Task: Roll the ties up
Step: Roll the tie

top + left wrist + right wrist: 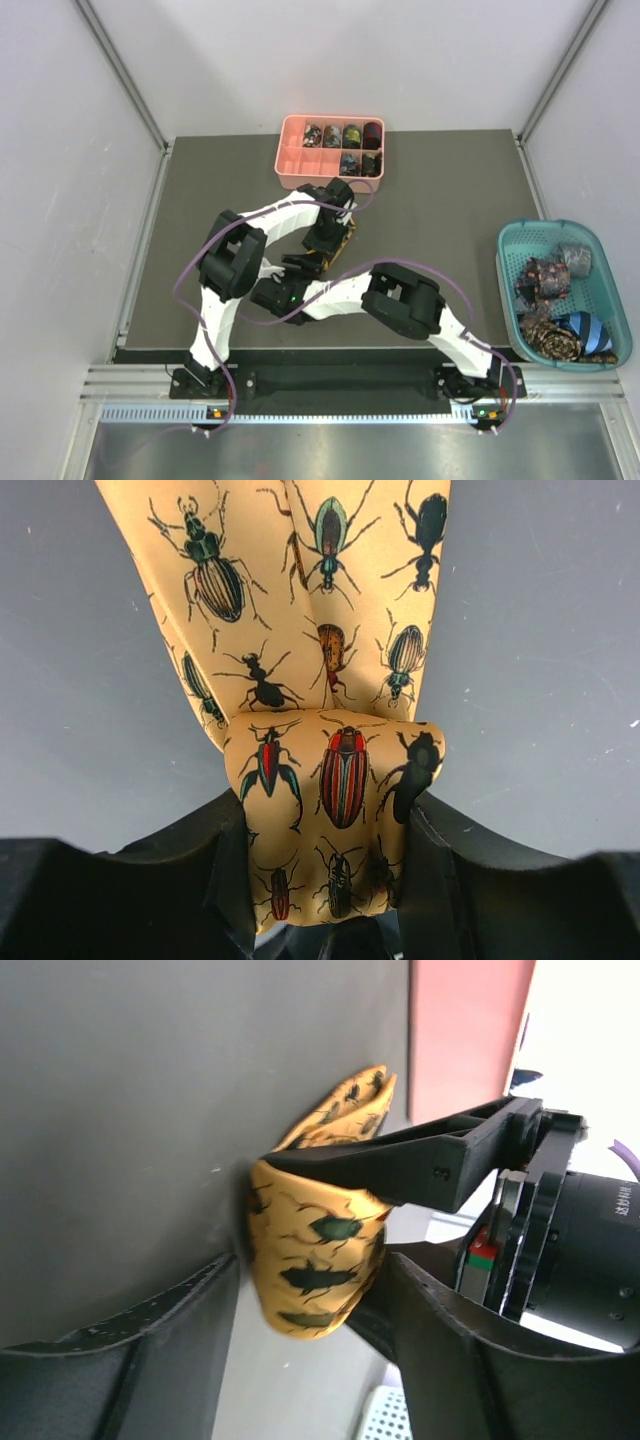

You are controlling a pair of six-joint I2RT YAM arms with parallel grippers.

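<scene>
Yellow beetle-print tie [340,770] coil clamped in left hand [328,830], right hand [310,1270] spread apart around it.

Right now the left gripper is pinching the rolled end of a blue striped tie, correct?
No. The left gripper is pinching the rolled end of a golden-yellow tie printed with insects, not a blue striped one; the left wrist view shows it.

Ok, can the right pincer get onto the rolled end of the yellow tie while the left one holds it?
Probably yes. The right pincer is open around the yellow tie at its rolled end. The left pincer clamps that roll, one finger lying alongside, so room looks tight.
</scene>
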